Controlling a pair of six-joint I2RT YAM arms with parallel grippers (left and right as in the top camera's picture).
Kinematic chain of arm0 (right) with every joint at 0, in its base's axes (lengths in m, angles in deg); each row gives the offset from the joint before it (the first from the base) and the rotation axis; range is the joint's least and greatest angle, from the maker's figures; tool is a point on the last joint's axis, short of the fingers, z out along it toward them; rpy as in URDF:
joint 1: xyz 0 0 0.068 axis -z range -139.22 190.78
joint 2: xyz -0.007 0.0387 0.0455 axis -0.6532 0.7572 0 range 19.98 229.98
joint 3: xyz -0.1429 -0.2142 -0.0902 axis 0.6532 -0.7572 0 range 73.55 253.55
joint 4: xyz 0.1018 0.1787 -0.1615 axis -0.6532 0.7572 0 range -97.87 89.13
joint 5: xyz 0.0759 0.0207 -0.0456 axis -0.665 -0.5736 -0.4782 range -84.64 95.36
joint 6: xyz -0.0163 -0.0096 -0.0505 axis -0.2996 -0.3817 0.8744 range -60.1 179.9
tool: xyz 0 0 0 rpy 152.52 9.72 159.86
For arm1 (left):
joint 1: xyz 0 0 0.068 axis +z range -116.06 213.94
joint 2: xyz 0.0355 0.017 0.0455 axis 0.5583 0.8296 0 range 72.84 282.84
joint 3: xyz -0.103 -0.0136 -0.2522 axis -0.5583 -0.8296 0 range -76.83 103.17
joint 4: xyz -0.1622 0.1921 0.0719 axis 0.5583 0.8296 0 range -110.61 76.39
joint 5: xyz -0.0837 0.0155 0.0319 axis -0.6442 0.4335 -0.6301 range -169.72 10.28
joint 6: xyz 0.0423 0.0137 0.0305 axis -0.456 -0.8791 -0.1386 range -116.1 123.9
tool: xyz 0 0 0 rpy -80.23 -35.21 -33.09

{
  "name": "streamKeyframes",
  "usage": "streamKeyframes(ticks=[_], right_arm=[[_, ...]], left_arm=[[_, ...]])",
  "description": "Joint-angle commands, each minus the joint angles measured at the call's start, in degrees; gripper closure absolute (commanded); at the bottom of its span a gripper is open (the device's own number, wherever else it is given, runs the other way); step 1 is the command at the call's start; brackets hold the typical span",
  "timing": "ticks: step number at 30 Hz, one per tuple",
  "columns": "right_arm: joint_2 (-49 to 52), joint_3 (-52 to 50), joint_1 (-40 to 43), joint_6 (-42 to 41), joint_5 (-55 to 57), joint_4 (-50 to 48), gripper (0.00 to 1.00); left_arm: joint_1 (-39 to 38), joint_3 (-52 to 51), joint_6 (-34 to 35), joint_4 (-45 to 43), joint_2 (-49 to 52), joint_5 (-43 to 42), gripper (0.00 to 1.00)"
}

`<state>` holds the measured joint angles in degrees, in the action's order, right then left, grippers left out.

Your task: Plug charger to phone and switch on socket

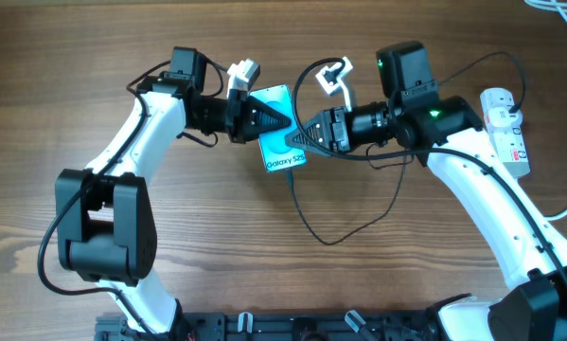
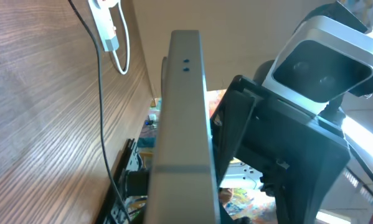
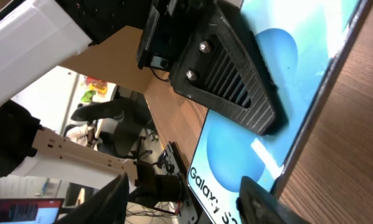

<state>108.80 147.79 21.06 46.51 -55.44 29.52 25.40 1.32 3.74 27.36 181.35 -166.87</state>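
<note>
Overhead: left gripper (image 1: 281,120) clamped the phone (image 1: 285,157), "Galaxy S25" readable lower centre; right gripper (image 1: 300,138) about half open.

Brown wood-grain table (image 1: 264,284), white socket (image 1: 506,128) lying flat near the right edge, thick white lead (image 1: 559,8) crossing the top right corner, thin black charger (image 1: 332,242) cable looping over mid-table, black rail (image 1: 311,327) along the near edge.
</note>
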Motion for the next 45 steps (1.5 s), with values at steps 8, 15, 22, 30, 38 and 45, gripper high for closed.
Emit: streamKeyframes(ticks=[8,15,22,30,38,45], right_arm=[[10.3,1.1,-0.7,-0.4,2.5,1.3,0.36],[10.8,1.1,1.9,-0.3,-9.3,-1.2,0.32],[10.7,1.1,9.1,-2.0,-10.9,-2.7,0.32],[10.7,1.1,-2.7,-1.6,-0.4,-0.7,0.35],[10.7,1.1,-4.7,-6.3,-2.9,-5.3,0.73],[10.7,1.1,-4.7,-7.8,-8.8,-7.4,0.94]], left_arm=[[0.0,-0.2,-0.9,-1.3,-0.9,-3.2,0.96],[0.0,-0.2,-0.9,-1.3,-0.9,-3.0,0.96],[0.0,-0.2,-0.9,-1.3,-0.9,-3.0,0.96],[0.0,-0.2,-0.9,-1.3,-0.9,-3.0,0.96],[0.0,-0.2,-0.9,-1.3,-0.9,-2.5,0.96],[0.0,-0.2,-0.9,-1.9,-0.9,0.5,0.95]])
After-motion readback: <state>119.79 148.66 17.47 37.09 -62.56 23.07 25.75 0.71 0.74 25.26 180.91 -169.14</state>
